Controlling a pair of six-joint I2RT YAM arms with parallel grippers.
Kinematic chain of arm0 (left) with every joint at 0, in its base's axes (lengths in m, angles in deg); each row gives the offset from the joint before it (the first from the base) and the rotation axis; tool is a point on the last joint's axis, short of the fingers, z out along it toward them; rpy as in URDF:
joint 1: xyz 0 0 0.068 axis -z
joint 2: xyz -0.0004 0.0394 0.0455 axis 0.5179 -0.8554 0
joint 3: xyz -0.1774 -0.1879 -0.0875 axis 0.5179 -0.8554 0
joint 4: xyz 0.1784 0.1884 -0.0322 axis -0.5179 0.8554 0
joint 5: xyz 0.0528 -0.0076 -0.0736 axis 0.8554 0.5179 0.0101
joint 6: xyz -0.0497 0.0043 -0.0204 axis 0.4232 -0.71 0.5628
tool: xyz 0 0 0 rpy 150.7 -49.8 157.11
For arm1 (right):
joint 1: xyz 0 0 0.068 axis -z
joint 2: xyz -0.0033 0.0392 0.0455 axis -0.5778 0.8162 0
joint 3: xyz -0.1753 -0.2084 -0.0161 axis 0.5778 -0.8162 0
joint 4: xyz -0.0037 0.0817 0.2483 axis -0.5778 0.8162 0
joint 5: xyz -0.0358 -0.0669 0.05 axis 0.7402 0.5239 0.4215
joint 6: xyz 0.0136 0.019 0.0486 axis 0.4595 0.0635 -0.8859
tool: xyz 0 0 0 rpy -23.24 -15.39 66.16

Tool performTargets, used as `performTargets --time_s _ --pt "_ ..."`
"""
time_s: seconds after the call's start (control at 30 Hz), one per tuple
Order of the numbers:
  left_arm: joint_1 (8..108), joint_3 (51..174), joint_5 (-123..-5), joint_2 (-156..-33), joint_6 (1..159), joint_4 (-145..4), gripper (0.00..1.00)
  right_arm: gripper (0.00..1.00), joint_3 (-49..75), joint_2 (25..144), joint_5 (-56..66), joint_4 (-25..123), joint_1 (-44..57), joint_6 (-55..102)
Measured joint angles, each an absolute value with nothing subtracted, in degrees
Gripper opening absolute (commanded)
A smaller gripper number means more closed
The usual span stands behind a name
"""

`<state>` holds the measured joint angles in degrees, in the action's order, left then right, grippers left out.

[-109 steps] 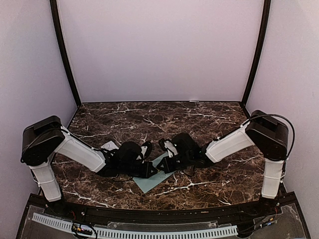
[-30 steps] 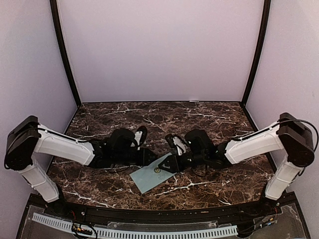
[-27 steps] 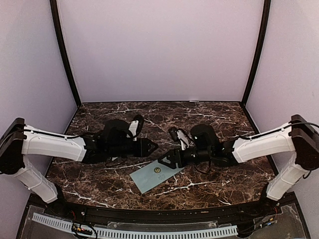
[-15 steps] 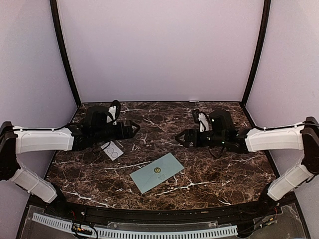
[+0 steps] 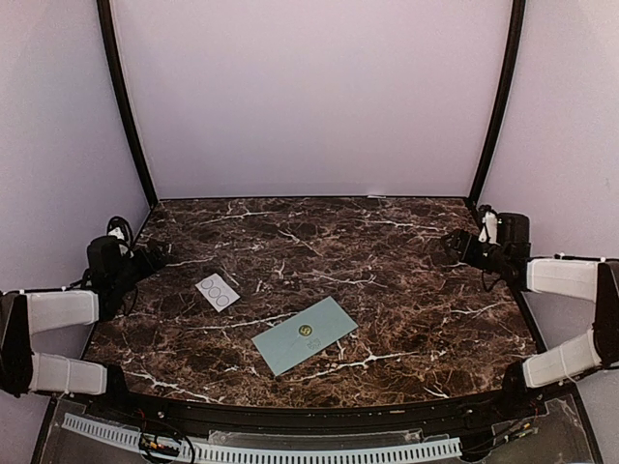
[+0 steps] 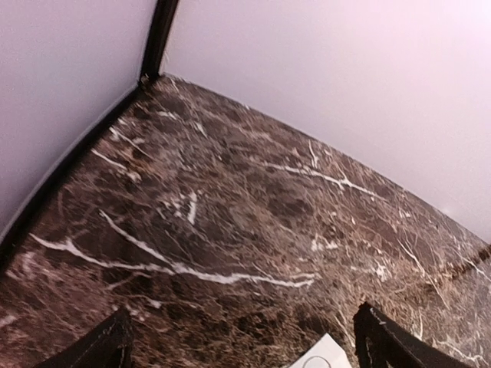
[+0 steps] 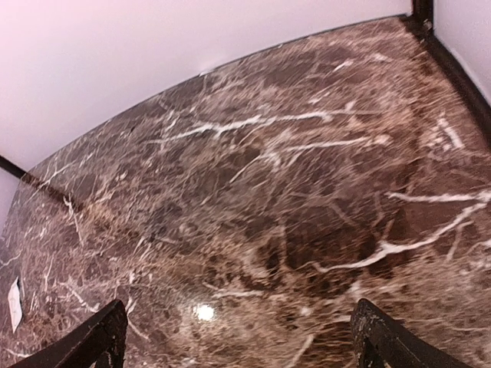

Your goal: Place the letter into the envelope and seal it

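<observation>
Blue-green envelope (image 5: 305,334) lies central; left gripper (image 5: 153,255), right gripper (image 5: 451,243) at table (image 5: 416,319) edges, fingers apart.

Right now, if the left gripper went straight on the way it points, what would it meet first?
The way looks free: the left gripper, open, points down at a slant to the marble table top, which it would meet first. The white strip with circles lies near one finger, probably below that line, but depth is unclear.
</observation>
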<state>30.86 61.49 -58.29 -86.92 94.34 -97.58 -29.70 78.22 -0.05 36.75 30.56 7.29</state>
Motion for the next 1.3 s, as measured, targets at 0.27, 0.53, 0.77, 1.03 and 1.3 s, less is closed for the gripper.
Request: performTargets --time_s 0.27,0.53,0.77,1.03,1.3 --pt "30.07 54.32 -47.08 -80.69 84.18 -109.42 0.99 0.98 -38.99 70.46 3.41 24.11 37.47 12.27" --pt "30.07 52.68 -47.10 -88.06 75.19 -120.16 0.99 0.99 -50.73 70.37 15.28 2.39 37.49 18.06" --pt "30.09 50.38 -51.69 -98.31 72.26 -135.67 0.99 0.99 -53.57 79.51 19.25 -13.52 37.49 21.47" --pt "32.63 49.60 -52.76 -108.60 68.90 -148.24 0.99 0.99 -53.46 90.78 18.62 -26.11 35.57 25.65" --pt "34.00 52.68 -51.56 -109.48 67.30 -148.05 0.99 0.99 -52.72 91.79 18.49 -27.95 33.29 27.96"
